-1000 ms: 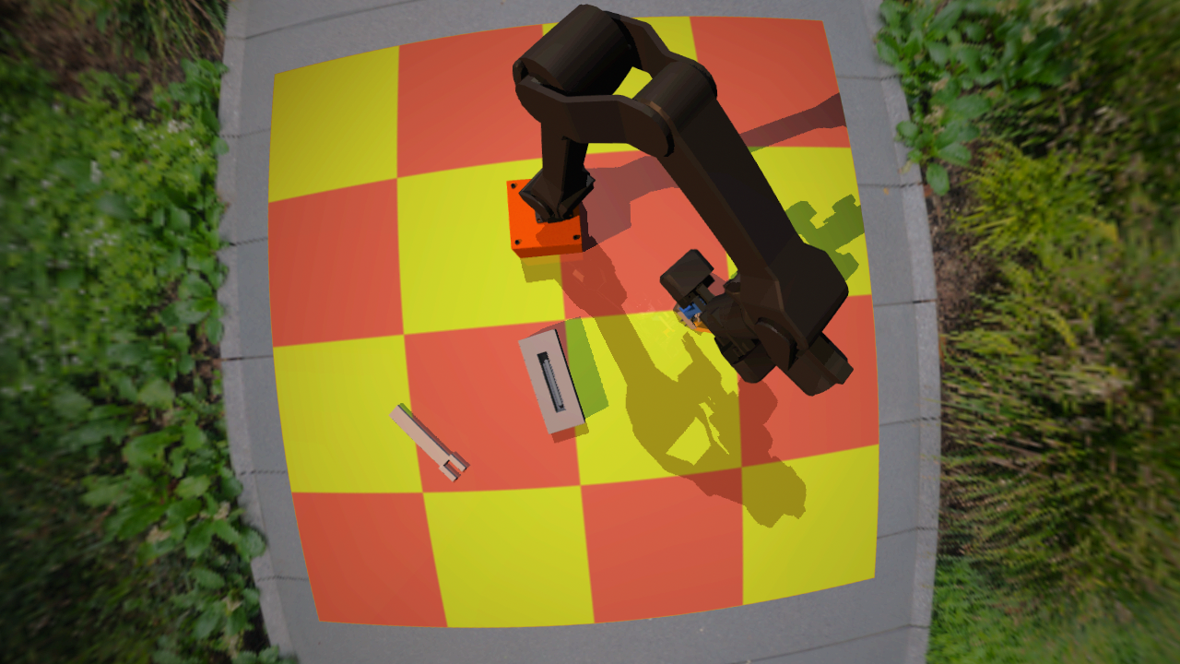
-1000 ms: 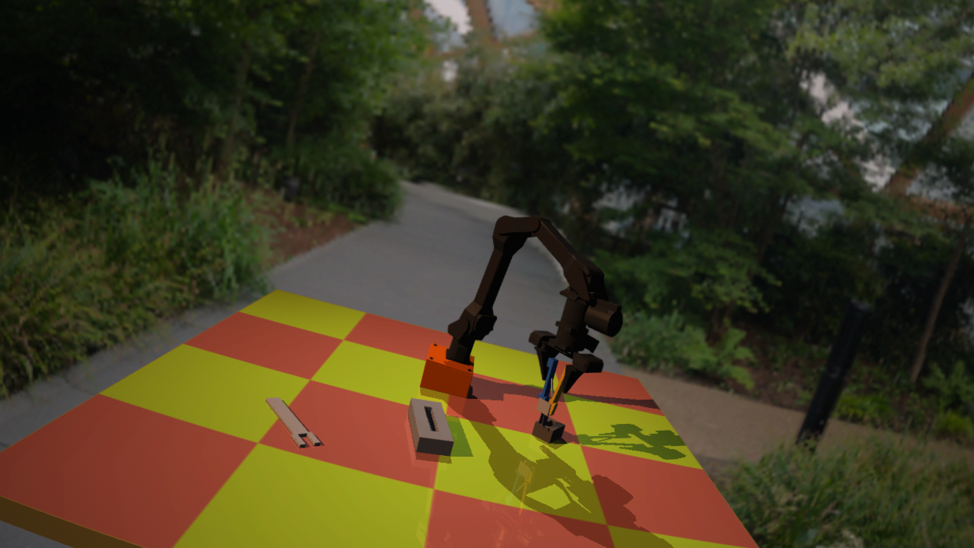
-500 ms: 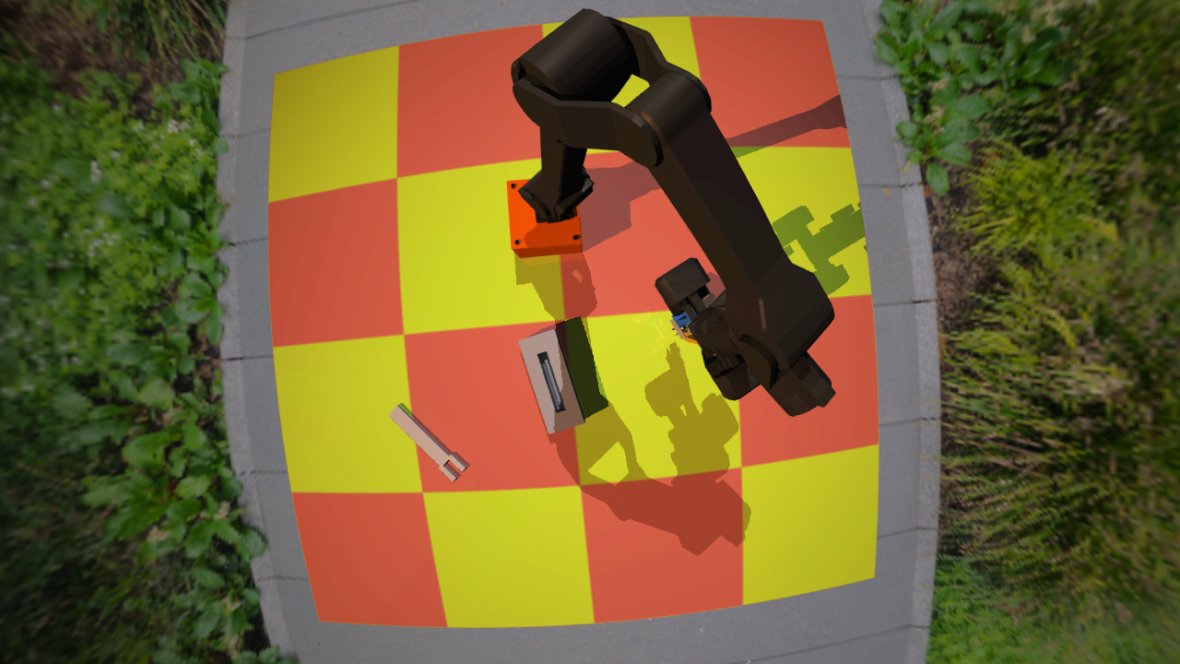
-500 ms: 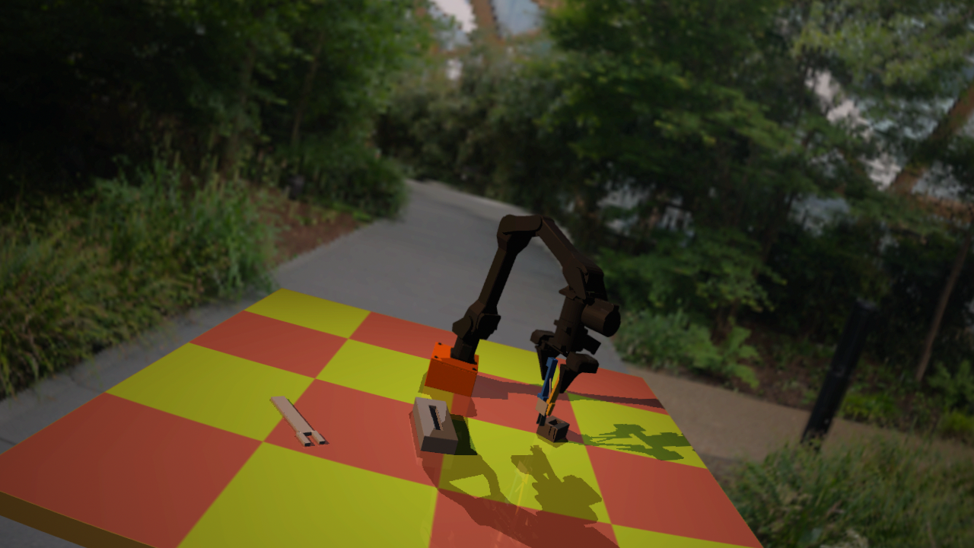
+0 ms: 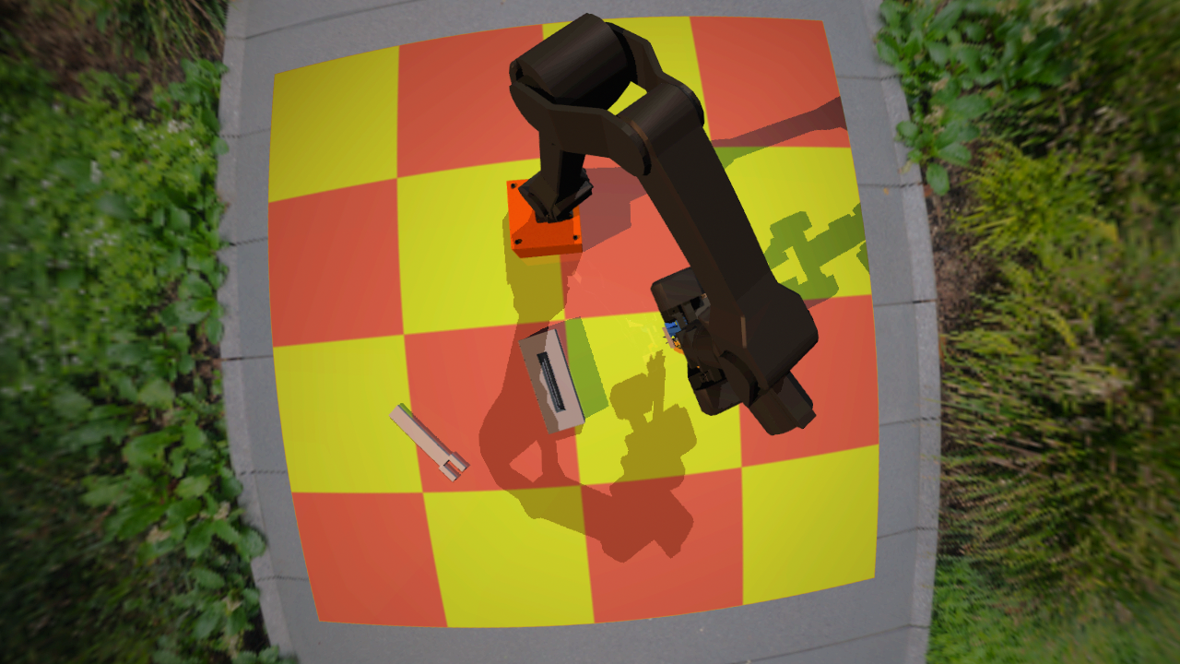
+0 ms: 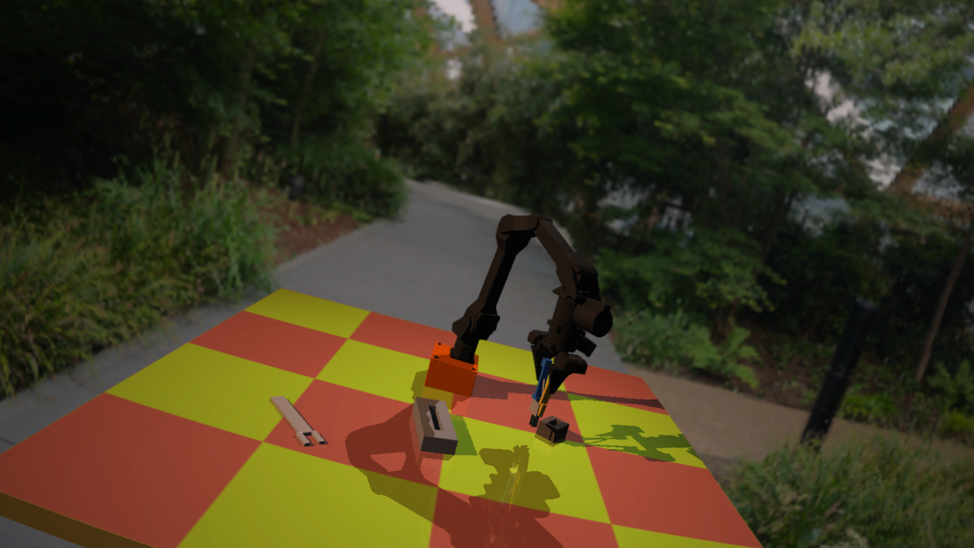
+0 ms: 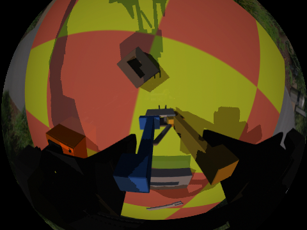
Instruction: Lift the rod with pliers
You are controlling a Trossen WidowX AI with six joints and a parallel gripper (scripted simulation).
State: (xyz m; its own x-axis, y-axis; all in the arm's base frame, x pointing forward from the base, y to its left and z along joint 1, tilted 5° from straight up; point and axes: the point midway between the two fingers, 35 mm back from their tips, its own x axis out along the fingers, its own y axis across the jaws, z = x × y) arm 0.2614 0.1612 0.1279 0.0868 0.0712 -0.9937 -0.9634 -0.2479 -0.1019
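Locking pliers (image 5: pixel 672 328) (image 6: pixel 541 381) (image 7: pixel 144 147) hang jaws down between the fingers (image 5: pixel 691 338) (image 6: pixel 547 383), which stand fairly wide, pinching the blue and orange handles. Below the fingers and off to one side, the holster (image 6: pixel 562 430) (image 7: pixel 150 68) rests on the surface, apart from the pliers. Well apart from the fingers, the dark rod (image 5: pixel 551 381) lies in the channel block (image 5: pixel 571 396) (image 6: pixel 425 436) (image 7: pixel 187 180).
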